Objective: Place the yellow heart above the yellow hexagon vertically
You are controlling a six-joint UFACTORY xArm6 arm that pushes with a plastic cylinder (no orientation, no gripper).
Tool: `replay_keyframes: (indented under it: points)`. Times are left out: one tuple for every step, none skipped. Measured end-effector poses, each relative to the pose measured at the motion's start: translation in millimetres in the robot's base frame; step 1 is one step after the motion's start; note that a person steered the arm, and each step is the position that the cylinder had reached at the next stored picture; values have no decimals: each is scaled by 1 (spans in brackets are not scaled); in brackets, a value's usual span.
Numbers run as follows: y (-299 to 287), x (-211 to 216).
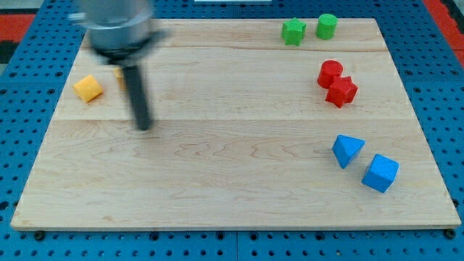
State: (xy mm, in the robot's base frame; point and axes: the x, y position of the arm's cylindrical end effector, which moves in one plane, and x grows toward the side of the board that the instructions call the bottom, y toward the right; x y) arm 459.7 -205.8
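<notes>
Nearest the view's bottom, tabletop [217, 196] bare wood, then blue cube [380, 172] and blue triangular block [347, 151] just beside each other at the view's right. No fingers on this rig, just a rod, so no open/closed state to report. My tip [143, 126] sits left of centre, motion-blurred, touching no block. Above-left of it, yellow hexagon [88, 88] near the left edge. A sliver of yellow [121, 78] shows just left of the rod, mostly hidden behind it; probably the yellow heart, shape cannot be made out. It lies right of the hexagon, about level or slightly higher. Farther right: red cylinder [330, 73] touching red star [341, 91]. Farthest: green star [293, 31], green cylinder [327, 26]. Step in hand: lining up on the heart, not yet placed. Next move likely needs the tip at the heart's right, nudging it leftward and upward to sit over the hexagon without bumping the hexagon.
</notes>
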Motion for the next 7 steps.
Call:
replay_keyframes:
  points:
    - [-61,-39]
    - [-51,-84]
    - [-47,-88]
    - [-26,-81]
    - [-23,-104]
    - [-27,-155]
    - [-11,-164]
